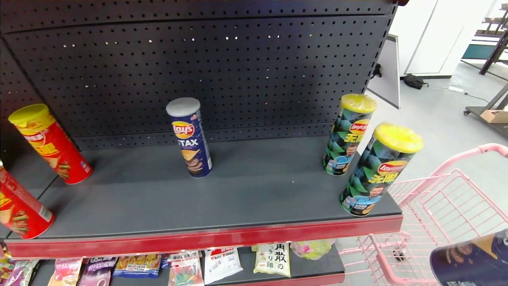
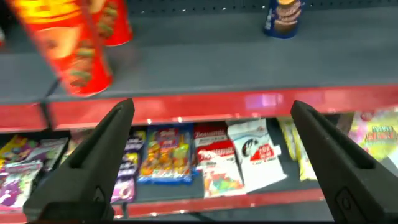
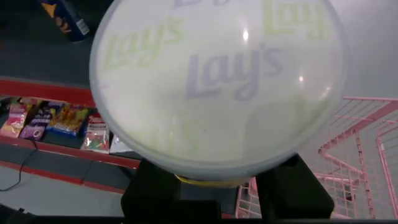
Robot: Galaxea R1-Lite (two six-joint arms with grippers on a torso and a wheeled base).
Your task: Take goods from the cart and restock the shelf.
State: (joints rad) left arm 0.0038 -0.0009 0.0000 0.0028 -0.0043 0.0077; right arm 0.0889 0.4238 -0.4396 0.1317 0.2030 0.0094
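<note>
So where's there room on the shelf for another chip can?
The widest bare stretch of the top shelf lies between the blue can and the two green cans. A smaller gap sits between the blue can and red cans. The snack bags below are packed.

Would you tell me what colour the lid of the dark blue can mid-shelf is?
The lid is grey, best seen in the head view.

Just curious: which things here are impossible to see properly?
Head view: the dark blue can over the cart is cut off by the picture's corner.
Right wrist view: its lid hides much of the shelf behind it.
Left wrist view: the nearest red can is blurred and cut by the top edge.
Head view: the shelf's red edge covers the tops of the snack bags.
</note>
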